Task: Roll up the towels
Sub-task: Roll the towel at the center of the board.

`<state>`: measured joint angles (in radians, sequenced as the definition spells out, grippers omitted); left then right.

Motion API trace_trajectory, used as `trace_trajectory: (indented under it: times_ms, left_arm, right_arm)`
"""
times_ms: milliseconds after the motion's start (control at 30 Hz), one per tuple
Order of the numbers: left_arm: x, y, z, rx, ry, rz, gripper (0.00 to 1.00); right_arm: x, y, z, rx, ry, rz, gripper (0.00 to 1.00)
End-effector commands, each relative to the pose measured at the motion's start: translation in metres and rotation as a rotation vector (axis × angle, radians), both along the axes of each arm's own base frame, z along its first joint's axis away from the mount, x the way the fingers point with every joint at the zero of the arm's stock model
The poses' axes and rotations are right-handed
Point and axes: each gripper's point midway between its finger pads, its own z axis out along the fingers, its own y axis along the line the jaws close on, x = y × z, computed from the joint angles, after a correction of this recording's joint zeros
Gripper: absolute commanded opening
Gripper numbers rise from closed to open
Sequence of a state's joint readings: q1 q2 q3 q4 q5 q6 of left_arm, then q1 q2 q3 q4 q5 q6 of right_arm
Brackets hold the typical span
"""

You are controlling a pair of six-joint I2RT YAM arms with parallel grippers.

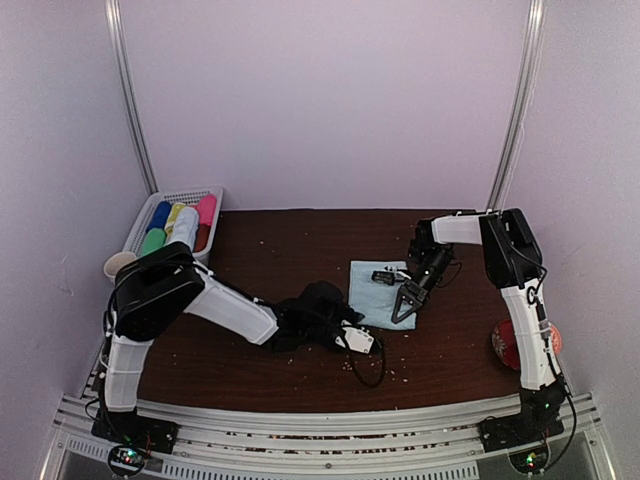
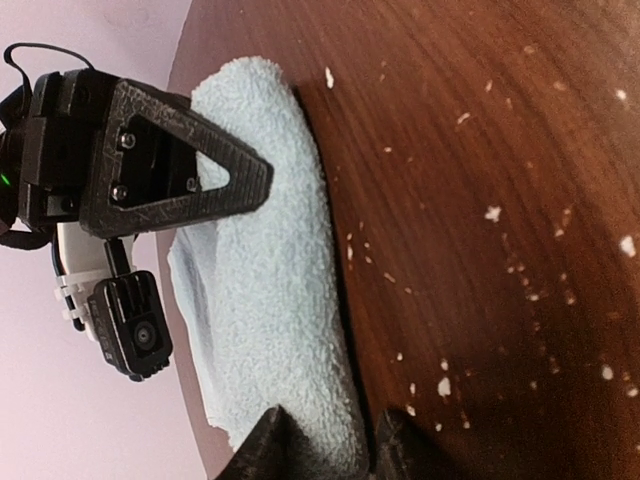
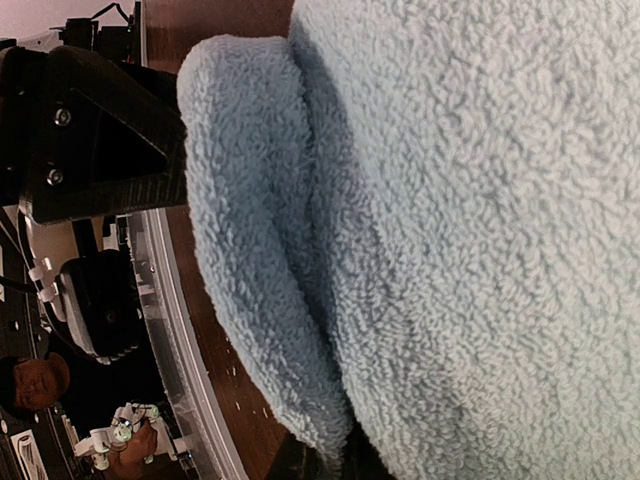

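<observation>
One pale blue towel (image 1: 378, 285) lies right of the table's middle, and its near edge is curled over into a thick fold (image 2: 285, 300). My left gripper (image 1: 348, 322) is at the fold's left end. In the left wrist view its gripper (image 2: 332, 450) has both fingers hugging the fold. My right gripper (image 1: 404, 312) comes down on the fold's right end. Seen from the right wrist, that gripper (image 3: 335, 465) is shut, pinching towel (image 3: 470, 230) between its tips. Each wrist camera sees the other gripper's black finger (image 2: 170, 165) (image 3: 95, 140) across the towel.
A white basket (image 1: 213, 195) of bright coloured rolls stands at the back left, with a pale cup (image 1: 118, 265) just in front of it. A red round object (image 1: 508, 345) sits by the right arm. Pale crumbs (image 2: 495, 212) dot the dark wooden table (image 1: 290, 245).
</observation>
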<state>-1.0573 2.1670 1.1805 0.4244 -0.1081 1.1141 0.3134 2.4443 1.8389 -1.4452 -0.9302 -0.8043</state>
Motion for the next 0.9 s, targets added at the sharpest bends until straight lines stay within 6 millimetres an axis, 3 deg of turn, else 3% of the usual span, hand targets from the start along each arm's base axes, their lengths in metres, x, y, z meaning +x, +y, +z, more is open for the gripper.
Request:
trace_trajectory:
  times_ms: [0, 167, 233, 267, 367, 600, 867]
  left_arm:
    - [0.006, 0.019, -0.046, 0.154, -0.004, 0.043, 0.30]
    - [0.008, 0.025, -0.063, 0.216, -0.016, 0.053, 0.22]
    - [0.005, 0.026, -0.068, 0.239, -0.007, 0.046, 0.11]
    - [0.003, 0.027, -0.071, 0.250, 0.005, 0.039, 0.00]
    - [-0.006, 0.026, -0.074, 0.269, 0.054, 0.017, 0.00]
    - [-0.021, 0.026, -0.071, 0.281, 0.165, 0.001, 0.00]
    - [-0.031, 0.026, -0.073, 0.298, 0.273, 0.012, 0.00]
  right_arm:
    - [0.005, -0.017, -0.044, -0.093, -0.047, 0.047, 0.00]
    - [0.005, -0.016, -0.044, -0.090, -0.046, 0.047, 0.00]
    - [0.006, -0.016, -0.042, -0.089, -0.051, 0.047, 0.00]
    - [0.007, -0.016, -0.041, -0.088, -0.054, 0.046, 0.00]
    - [0.011, -0.015, -0.031, -0.076, -0.084, 0.047, 0.06]
    - [0.026, -0.016, 0.016, -0.058, -0.236, 0.056, 0.25]
    - [0.037, -0.039, 0.053, -0.095, -0.399, 0.083, 0.34]
